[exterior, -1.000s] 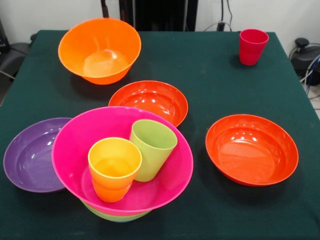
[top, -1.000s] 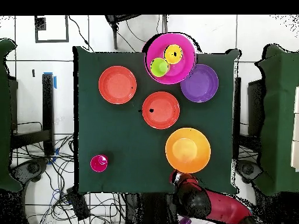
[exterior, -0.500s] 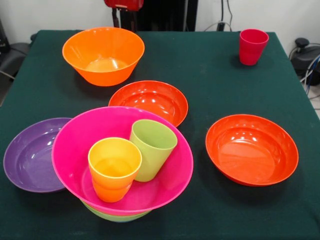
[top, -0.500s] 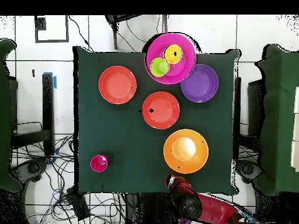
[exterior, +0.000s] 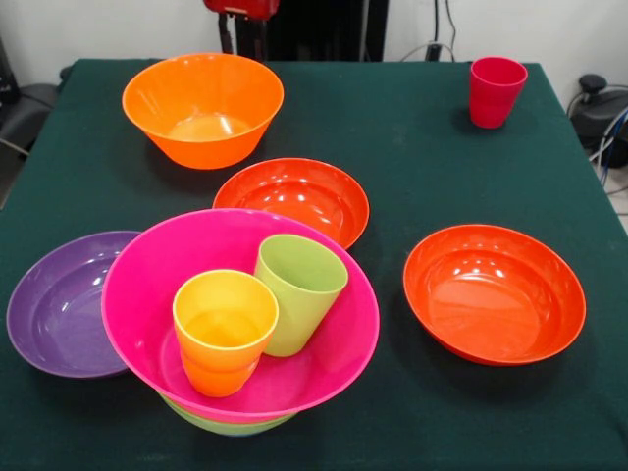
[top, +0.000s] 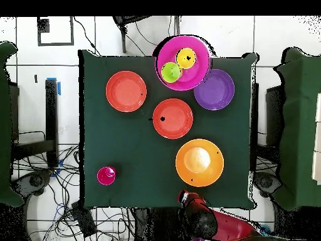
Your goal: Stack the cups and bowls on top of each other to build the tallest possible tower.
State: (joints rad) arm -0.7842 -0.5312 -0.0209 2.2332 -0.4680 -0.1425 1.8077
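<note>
Front view: at 7 o'clock stands the tower (exterior: 240,319), a magenta bowl (exterior: 324,363) nested in a lime-green bowl (exterior: 228,426) of which only the lower edge shows. Inside the magenta bowl, upright and touching each other: a yellow-orange cup (exterior: 224,332) and a lime green cup (exterior: 298,291). Partly hidden behind the tower at 9 o'clock, a purple bowl (exterior: 54,309). Just beyond the tower, near the centre, a shallow red-orange bowl (exterior: 291,199); a second red-orange bowl (exterior: 494,292) alone at 4 o'clock. At 11 o'clock a deep orange bowl (exterior: 203,107), upright on the green table (exterior: 412,167). At 1 o'clock a red cup (exterior: 495,90), upright, well apart from everything else. At the top edge, a red part of the arm (exterior: 242,8) with the dark gripper fingers below it, behind the deep orange bowl; cannot tell whether the gripper is spread or closed.

Overhead view: tower at 12 o'clock at the table edge, both cups in it. Purple bowl just beside it toward 2 o'clock. One red-orange bowl at the centre, the other at 10 o'clock. Deep orange bowl at 5 o'clock, red cup at 7 o'clock. Red and black arm at 6 o'clock, reaching in over the table edge, near the deep orange bowl.
</note>
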